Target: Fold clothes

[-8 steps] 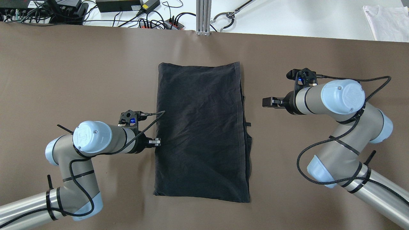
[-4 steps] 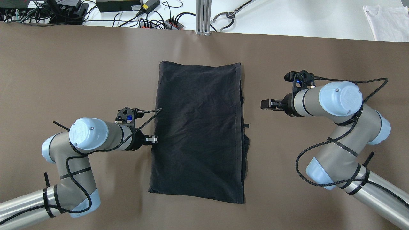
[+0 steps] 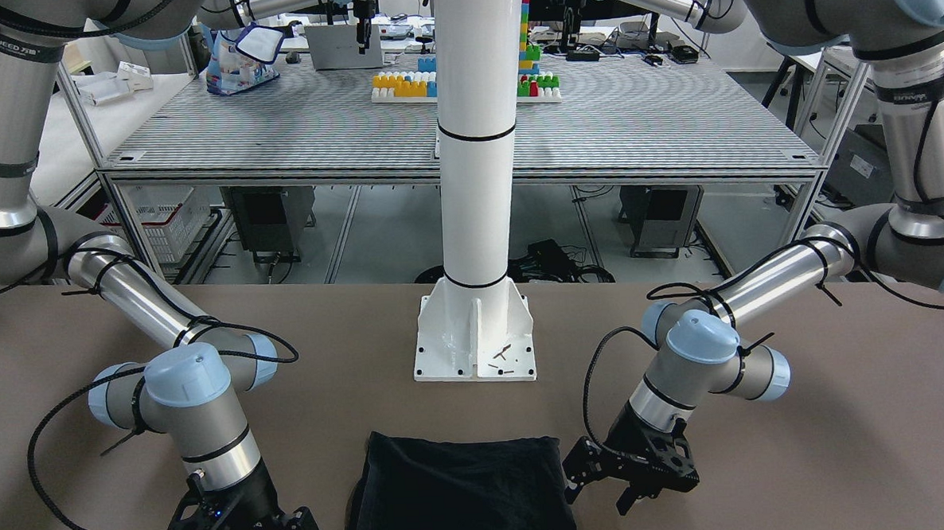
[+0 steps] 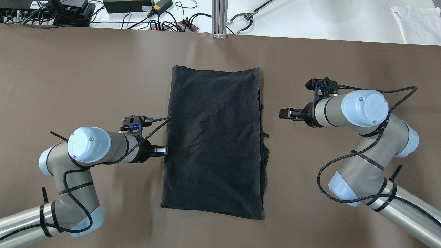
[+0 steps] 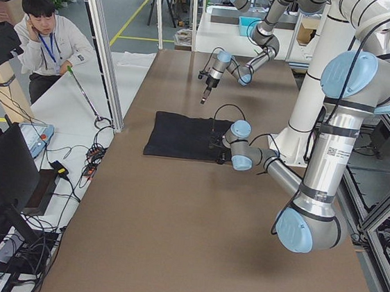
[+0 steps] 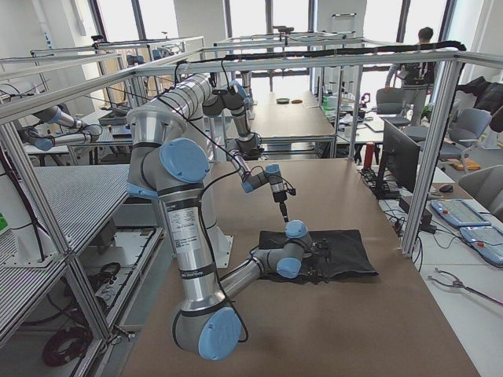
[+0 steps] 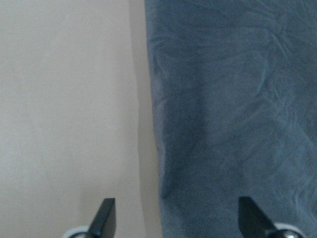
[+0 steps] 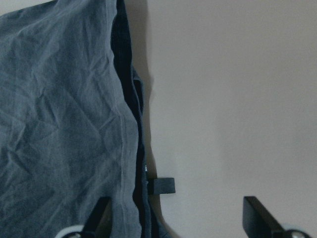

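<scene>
- The black garment [image 4: 213, 144] is lying flat mid-surface [image 4: 86, 86], folded into a rough rectangle. It's looking matte and lightly wrinkled, with extra layers peeking out along its right edge.
- Left end effector [image 4: 162, 150] is sitting right at the garment's left edge, jaws spread wide, gripping nothing.
- Right end effector [image 4: 286, 113] is hovering off the right edge, clear of the fabric, also spread and empty.

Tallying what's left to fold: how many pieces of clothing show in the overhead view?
2. The black garment lies in the middle of the brown table; a white one, cut off by the frame, lies on the white surface beyond its far right corner.
</scene>
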`<state>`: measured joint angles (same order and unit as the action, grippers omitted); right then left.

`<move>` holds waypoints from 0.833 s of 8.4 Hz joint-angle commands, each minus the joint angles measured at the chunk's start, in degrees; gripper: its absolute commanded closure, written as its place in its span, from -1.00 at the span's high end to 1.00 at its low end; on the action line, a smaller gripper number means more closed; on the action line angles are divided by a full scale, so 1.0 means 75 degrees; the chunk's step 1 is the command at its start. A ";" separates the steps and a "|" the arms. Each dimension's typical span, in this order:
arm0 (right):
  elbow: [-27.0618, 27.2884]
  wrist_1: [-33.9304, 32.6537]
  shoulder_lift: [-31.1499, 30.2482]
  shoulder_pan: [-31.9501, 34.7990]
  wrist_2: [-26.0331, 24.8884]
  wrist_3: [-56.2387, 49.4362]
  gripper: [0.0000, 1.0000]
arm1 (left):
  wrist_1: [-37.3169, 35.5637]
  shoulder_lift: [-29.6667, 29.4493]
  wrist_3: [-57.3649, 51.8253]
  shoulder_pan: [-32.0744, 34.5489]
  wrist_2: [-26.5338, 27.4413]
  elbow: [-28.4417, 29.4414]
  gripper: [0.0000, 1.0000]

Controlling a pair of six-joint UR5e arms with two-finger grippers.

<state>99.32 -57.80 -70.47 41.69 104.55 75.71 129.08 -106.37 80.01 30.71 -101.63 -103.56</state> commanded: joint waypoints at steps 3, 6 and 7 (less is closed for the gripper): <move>0.0151 0.0617 -0.0027 -0.1492 -0.1682 0.2816 0.86 | 0.0004 0.1173 0.2662 -0.1909 0.2141 -0.1329 1.00; 0.0316 0.0617 -0.0073 -0.1516 -0.1706 0.3030 0.86 | 0.0004 0.1153 0.4095 -0.2991 0.3446 -0.1297 1.00; 0.0317 0.0617 -0.0073 -0.1516 -0.1718 0.3030 0.86 | -0.0020 0.1035 0.4168 -0.3005 0.3484 -0.1227 1.00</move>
<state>101.48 -53.21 -70.94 30.43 91.89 98.09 129.13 -97.49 107.90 10.38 -78.47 -113.35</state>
